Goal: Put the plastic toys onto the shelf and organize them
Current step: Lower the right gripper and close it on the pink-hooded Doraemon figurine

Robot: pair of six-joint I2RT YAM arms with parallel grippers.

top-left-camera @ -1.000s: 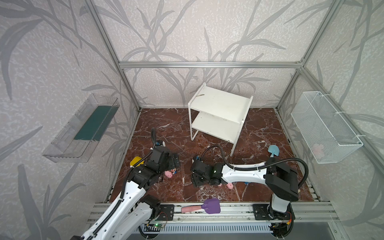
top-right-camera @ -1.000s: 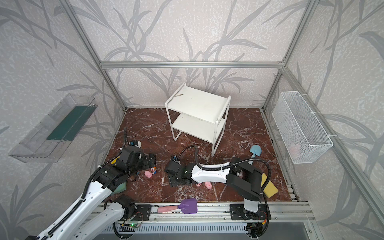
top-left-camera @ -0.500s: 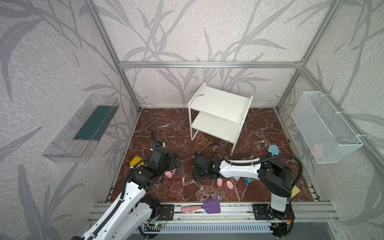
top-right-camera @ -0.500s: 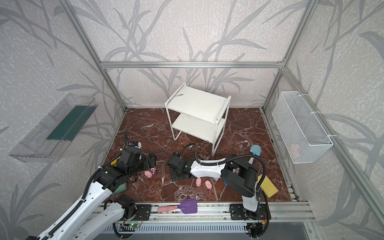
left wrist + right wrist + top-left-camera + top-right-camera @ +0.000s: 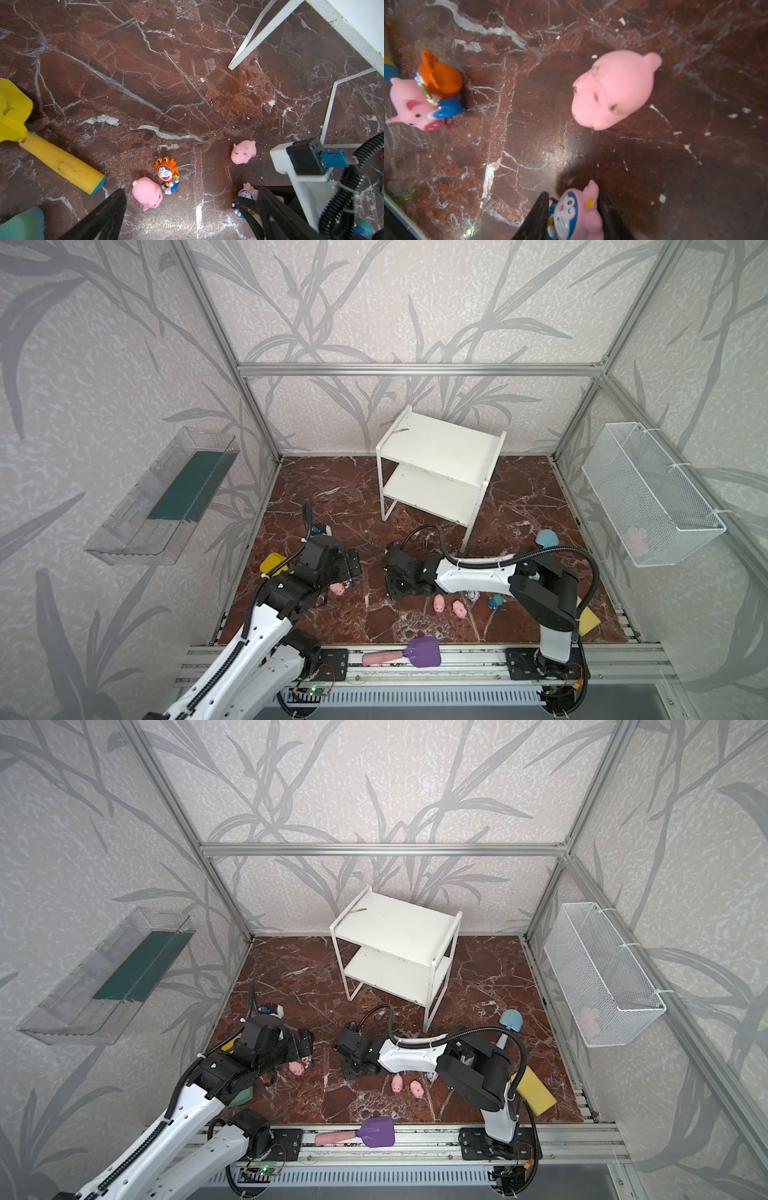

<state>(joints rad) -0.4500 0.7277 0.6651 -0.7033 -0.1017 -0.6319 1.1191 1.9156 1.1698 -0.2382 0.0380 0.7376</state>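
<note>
Well back on the marble floor (image 5: pixel 332 497), the shelf (image 5: pixel 440 456) is standing upright. Left gripper (image 5: pixel 191 193) is gaping wide, just beside a pink pig (image 5: pixel 148 194) that is touching an orange-hatted figurine (image 5: pixel 167 173) out in front of the shelf. Right gripper (image 5: pixel 572 194) is pinching a pink-hatted figurine (image 5: pixel 569 209), jaws pressing on both its sides. Another pig (image 5: pixel 614 89) is lying near it, and two more pigs (image 5: pixel 439 603) are lying beside the right arm (image 5: pixel 478 572).
</note>
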